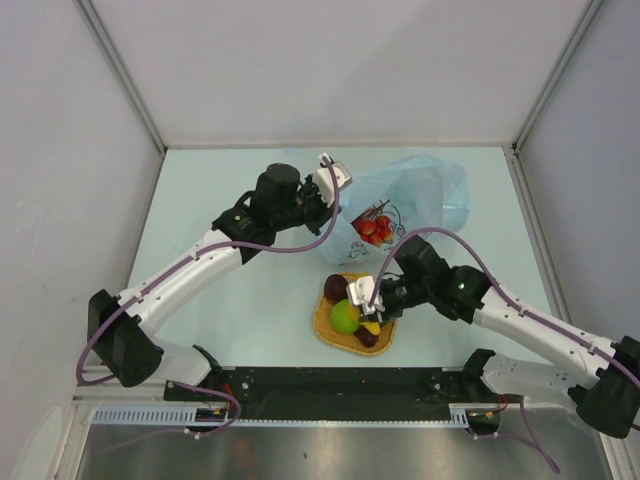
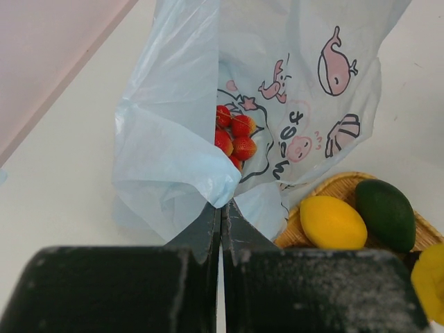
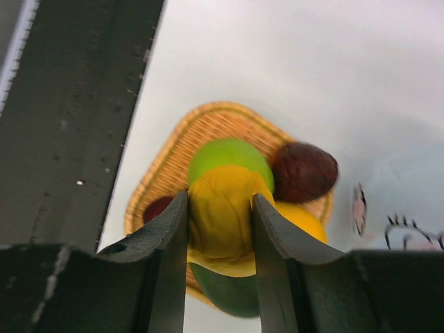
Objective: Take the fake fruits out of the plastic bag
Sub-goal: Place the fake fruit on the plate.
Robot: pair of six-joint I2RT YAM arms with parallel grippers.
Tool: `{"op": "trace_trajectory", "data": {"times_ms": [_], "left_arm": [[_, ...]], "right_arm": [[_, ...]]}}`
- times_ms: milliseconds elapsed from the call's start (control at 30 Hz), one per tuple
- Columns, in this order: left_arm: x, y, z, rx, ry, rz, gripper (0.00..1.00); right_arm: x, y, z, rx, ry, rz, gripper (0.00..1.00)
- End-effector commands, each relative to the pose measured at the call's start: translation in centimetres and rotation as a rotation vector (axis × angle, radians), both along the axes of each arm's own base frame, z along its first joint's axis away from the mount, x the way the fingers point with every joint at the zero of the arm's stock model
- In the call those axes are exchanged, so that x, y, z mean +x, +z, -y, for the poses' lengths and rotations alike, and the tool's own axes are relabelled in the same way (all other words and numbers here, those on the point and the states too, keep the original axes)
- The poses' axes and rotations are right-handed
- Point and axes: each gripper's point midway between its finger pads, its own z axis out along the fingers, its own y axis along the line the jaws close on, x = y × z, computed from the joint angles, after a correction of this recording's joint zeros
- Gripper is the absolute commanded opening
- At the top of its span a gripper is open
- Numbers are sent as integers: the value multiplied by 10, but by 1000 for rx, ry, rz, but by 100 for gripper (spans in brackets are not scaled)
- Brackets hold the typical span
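Note:
The pale blue plastic bag (image 1: pixel 415 195) lies at the back of the table with its mouth toward the tray. My left gripper (image 1: pixel 338 186) is shut on the bag's edge (image 2: pixel 201 182), jaws pressed together (image 2: pixel 222 205). The red berries (image 2: pixel 234 136) sit inside the bag and show through it in the top view (image 1: pixel 373 228). My right gripper (image 1: pixel 366 300) is shut on the yellow pear (image 3: pixel 220 229) just above the woven tray (image 3: pixel 208 119). The tray holds the green apple (image 3: pixel 229 156), two dark plums (image 3: pixel 304 171), the lemon (image 2: pixel 333 222) and the avocado (image 2: pixel 386 214).
The woven orange tray (image 1: pixel 322 322) sits near the front middle, right below the bag. Grey walls enclose the table on the left, back and right. A black rail (image 1: pixel 330 385) runs along the near edge.

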Motion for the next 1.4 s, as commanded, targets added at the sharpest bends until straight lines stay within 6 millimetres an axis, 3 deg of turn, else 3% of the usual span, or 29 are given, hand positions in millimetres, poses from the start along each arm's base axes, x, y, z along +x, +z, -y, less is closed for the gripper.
{"op": "trace_trajectory", "data": {"times_ms": [0,133,200,233,433,533,600,733,1367], "left_arm": [[-7,14,2,-49,-14,-23,0],[-9,12,1,-94,6,-69,0],[-15,12,0,-113,1,-87,0],[-17,13,-1,-118,0,-92,0],[-40,16,-13,-150,-27,-86,0],[-48,17,-20,-153,-30,-78,0],[-53,18,-24,-159,-32,-73,0],[-60,16,-27,-164,-49,-71,0],[-58,4,-29,-177,-48,-99,0]], "right_arm": [[-19,6,-20,16,86,24,2],[-48,-4,-41,-17,170,-16,2],[-53,-4,-53,-16,185,2,2],[-55,-13,-61,-48,187,21,2],[-41,-12,-113,-42,169,149,2],[-37,-13,-125,-68,182,176,2],[-32,-27,-127,-128,170,165,2],[-30,-33,-121,-168,208,145,3],[-12,-79,-99,-333,209,95,5]]}}
